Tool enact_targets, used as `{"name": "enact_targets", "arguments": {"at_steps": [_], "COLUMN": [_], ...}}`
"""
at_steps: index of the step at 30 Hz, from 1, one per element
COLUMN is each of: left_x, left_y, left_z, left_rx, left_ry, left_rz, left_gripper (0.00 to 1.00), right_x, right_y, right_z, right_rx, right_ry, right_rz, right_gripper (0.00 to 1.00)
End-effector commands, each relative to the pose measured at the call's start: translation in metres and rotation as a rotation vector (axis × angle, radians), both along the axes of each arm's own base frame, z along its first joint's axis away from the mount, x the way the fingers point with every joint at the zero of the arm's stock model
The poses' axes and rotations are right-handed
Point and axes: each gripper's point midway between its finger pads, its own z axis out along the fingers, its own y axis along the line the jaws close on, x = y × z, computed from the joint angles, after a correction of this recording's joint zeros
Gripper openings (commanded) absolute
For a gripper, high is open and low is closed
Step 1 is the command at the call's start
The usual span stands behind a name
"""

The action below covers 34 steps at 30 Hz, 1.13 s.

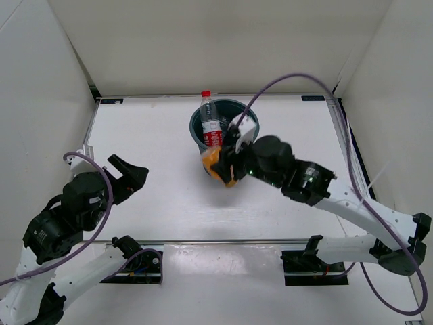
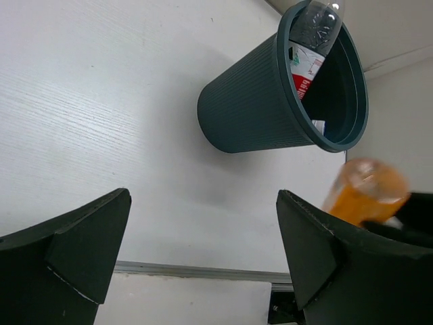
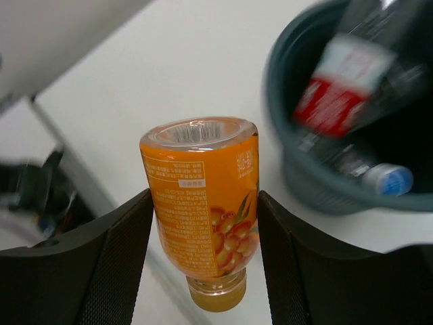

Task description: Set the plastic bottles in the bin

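White table [image 1: 149,203], white walls [image 1: 223,47] on three sides, metal rail [image 1: 203,242] along near edge. Right gripper [image 1: 226,161] clamped on squat orange bottle [image 3: 203,203]; teal bin [image 1: 197,139] just ahead of fingers. Red-labelled bottle [image 1: 211,122] leans in bin, cap above rim. Right wrist view alone shows blue-capped bottle [image 3: 385,179] lying inside. Left gripper [image 2: 203,203] spread wide, holding nothing, bin well ahead.
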Motion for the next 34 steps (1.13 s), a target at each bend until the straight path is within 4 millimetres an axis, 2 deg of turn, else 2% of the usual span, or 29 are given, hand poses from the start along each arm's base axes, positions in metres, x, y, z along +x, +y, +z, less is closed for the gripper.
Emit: {"name": "enact_targets", "arguments": {"at_steps": [1,2,3,4,5,6,7,8,9,12,13,14,15,17,18,19,22,23,26,30,32,33,34], "left_x": [-0.001,-0.001,-0.001,-0.003,-0.003,-0.003,-0.003,-0.003,-0.004,-0.003,-0.003,-0.003,-0.003,-0.004,-0.003,-0.003,0.0,0.0,0.002,0.005,0.003,0.005,0.005], "left_y": [0.006,0.006,0.005,0.005,0.005,0.005,0.005,0.005,0.005,0.005,0.005,0.005,0.005,0.006,0.005,0.005,0.003,0.003,0.001,0.003,0.01,0.014,0.018], "left_z": [-0.001,-0.001,-0.005,-0.003,-0.003,-0.007,-0.007,-0.007,-0.005,-0.008,-0.008,-0.008,-0.008,-0.005,-0.003,-0.003,-0.006,-0.006,-0.005,-0.01,-0.019,-0.018,-0.02], "left_rx": [0.002,0.002,0.008,-0.01,-0.01,-0.004,-0.004,-0.004,-0.018,-0.012,-0.012,-0.012,-0.012,-0.011,-0.011,-0.011,0.009,0.01,0.018,0.049,0.087,0.097,0.111], "left_ry": [0.0,0.0,0.006,0.004,0.004,0.011,0.011,0.011,0.005,0.012,0.012,0.012,0.012,0.003,0.003,0.003,0.015,0.015,0.014,0.022,0.048,0.039,0.041], "left_rz": [0.025,0.025,0.025,0.021,0.021,0.021,0.021,0.021,0.024,0.024,0.024,0.024,0.024,0.021,0.021,0.021,0.017,0.017,0.013,0.024,0.043,0.067,0.081], "left_gripper": [1.0,1.0,1.0,1.0,1.0,1.0,1.0,1.0,1.0,1.0,1.0,1.0,1.0,1.0,1.0,1.0,1.0,1.0,1.0,1.0,1.0,1.0,1.0], "right_x": [0.057,0.07,0.086,0.107,0.109,0.126,0.133,0.146,0.163,0.188,0.195,0.198,0.194,0.19,0.186,0.176,0.161,0.153,0.136,0.097,0.084,0.076,0.073], "right_y": [-0.023,-0.018,-0.025,-0.027,-0.021,-0.03,-0.03,-0.028,-0.038,-0.043,-0.041,-0.051,-0.052,-0.062,-0.067,-0.073,-0.087,-0.096,-0.113,-0.136,-0.142,-0.148,-0.153], "right_z": [0.064,0.065,0.093,0.089,0.094,0.101,0.112,0.102,0.1,0.074,0.065,0.062,0.06,0.059,0.049,0.059,0.055,0.044,0.03,-0.014,-0.022,-0.012,-0.016], "right_rx": [0.028,0.011,0.048,0.018,0.025,0.032,0.051,0.025,0.035,0.021,0.018,0.004,0.002,0.02,0.014,0.043,0.022,-0.02,-0.026,-0.054,-0.038,-0.001,0.002], "right_ry": [-0.197,-0.204,-0.232,-0.226,-0.225,-0.228,-0.232,-0.213,-0.192,-0.098,-0.054,-0.015,0.014,0.052,0.074,0.067,0.108,0.164,0.273,0.316,0.299,0.244,0.233], "right_rz": [-0.185,-0.202,-0.24,-0.273,-0.257,-0.295,-0.292,-0.304,-0.346,-0.334,-0.339,-0.367,-0.375,-0.414,-0.438,-0.443,-0.452,-0.47,-0.526,-0.526,-0.509,-0.496,-0.508], "right_gripper": [0.1,0.08,0.08,0.08,0.08,0.08,0.08,0.09,0.1,0.35,0.55,0.62,0.67,1.0,1.0,1.0,1.0,1.0,1.0,1.0,1.0,1.0,1.0]}}
